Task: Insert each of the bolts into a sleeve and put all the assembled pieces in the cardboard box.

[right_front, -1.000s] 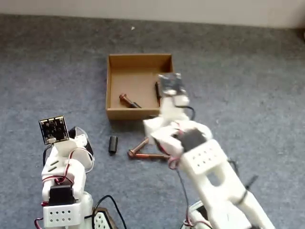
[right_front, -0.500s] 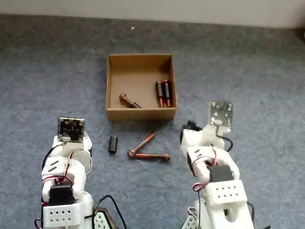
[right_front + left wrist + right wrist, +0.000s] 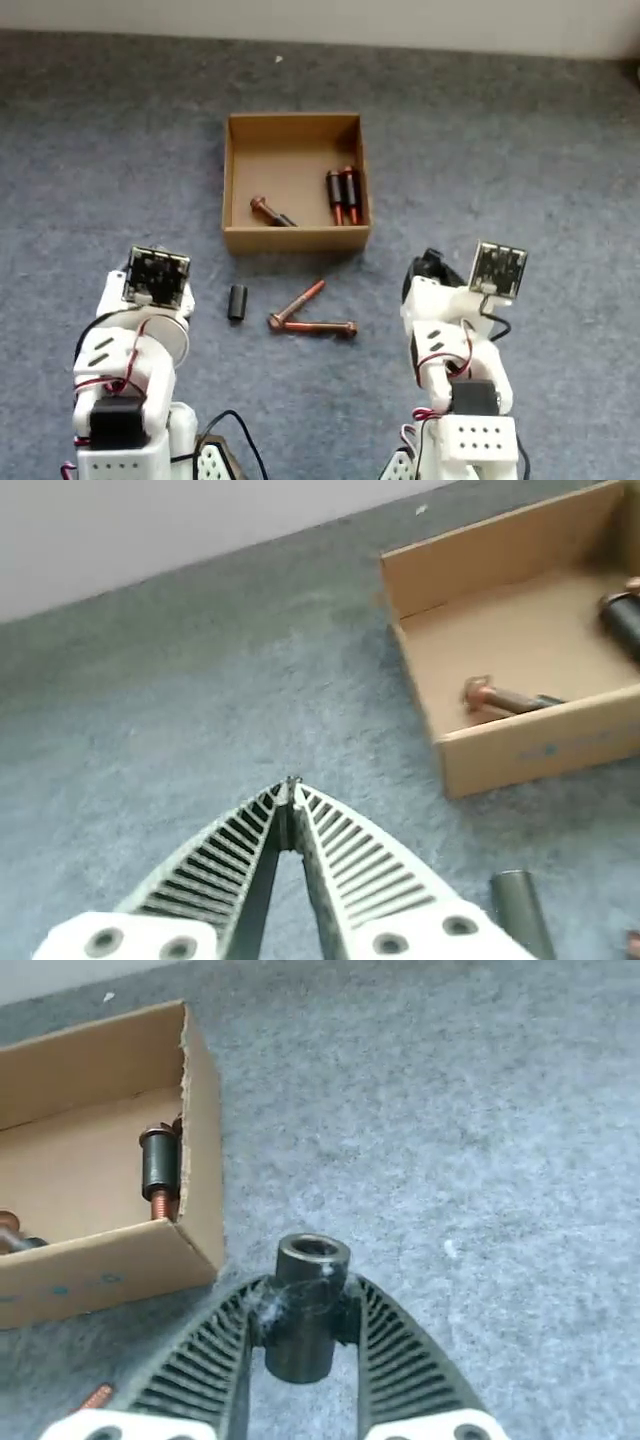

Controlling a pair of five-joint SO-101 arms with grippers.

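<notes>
Grey carpeted surface (image 3: 520, 130), open cardboard box (image 3: 293, 240) standing toward its far middle, black sleeve (image 3: 237, 302) lying just in front of the box's left corner, slanted bolt (image 3: 307, 297) and level bolt (image 3: 318, 326) beside it, touching at one end.

Surface (image 3: 520, 150): grey cloth, carpet-like, fuzzy, matt.
Box (image 3: 295, 239): brown cardboard, matt, flat smooth walls.
Loose bolts (image 3: 312, 326): copper-toned metal, faint sheen.
Loose sleeve (image 3: 237, 302): black, dull finish.
Held sleeve (image 3: 303, 1320) in right gripper (image 3: 306, 1295): dark, smooth, slight gloss at rim; metal or plastic, cannot tell.
Left gripper (image 3: 290, 798): pale plastic, matt; fingers (image 3: 345, 852) ribbed on inner faces. Right gripper's fingers dark, same ribbing.
Left arm (image 3: 120, 370), right arm (image 3: 460, 385): white plastic, smooth, low sheen.
</notes>
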